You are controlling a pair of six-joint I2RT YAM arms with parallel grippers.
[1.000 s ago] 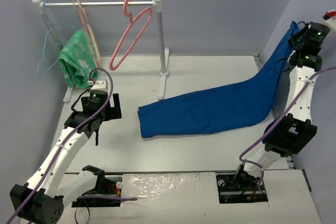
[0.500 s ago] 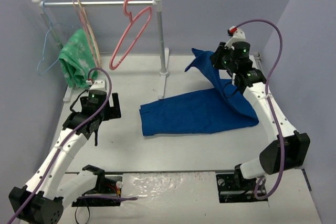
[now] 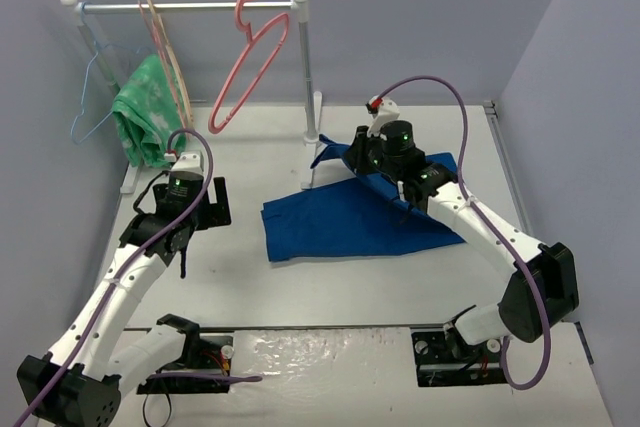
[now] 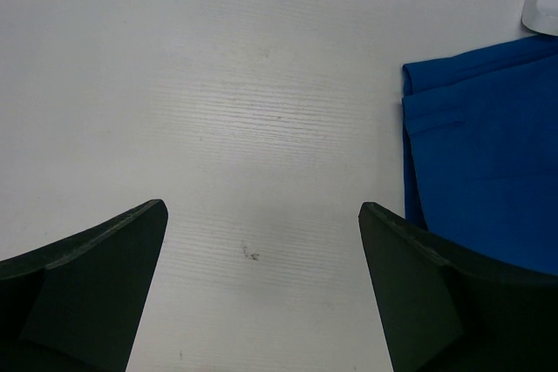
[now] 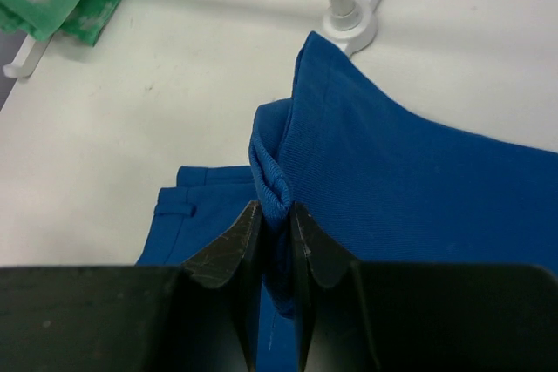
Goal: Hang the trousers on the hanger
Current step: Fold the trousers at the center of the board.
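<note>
The royal-blue trousers (image 3: 340,222) lie on the table's middle, folded over on themselves. My right gripper (image 3: 352,154) is shut on a bunched edge of the trousers (image 5: 375,172) and holds that end lifted above the leg part (image 5: 205,215), near the rack's foot. The pink hanger (image 3: 247,62) hangs by its hook on the rail at the back. My left gripper (image 3: 190,237) is open and empty over bare table; the trousers' leg hems lie to its right in the left wrist view.
A white clothes rack (image 3: 302,77) stands at the back with a light-blue wire hanger (image 3: 92,97), a beige hanger (image 3: 170,57) and a green patterned cloth (image 3: 145,117). Its foot (image 5: 349,23) is just beyond the held cloth. Walls close in left, back and right.
My right gripper has carried the trouser waist end from the far right wall leftward over the table, folding it over the legs. The left arm has barely moved.
</note>
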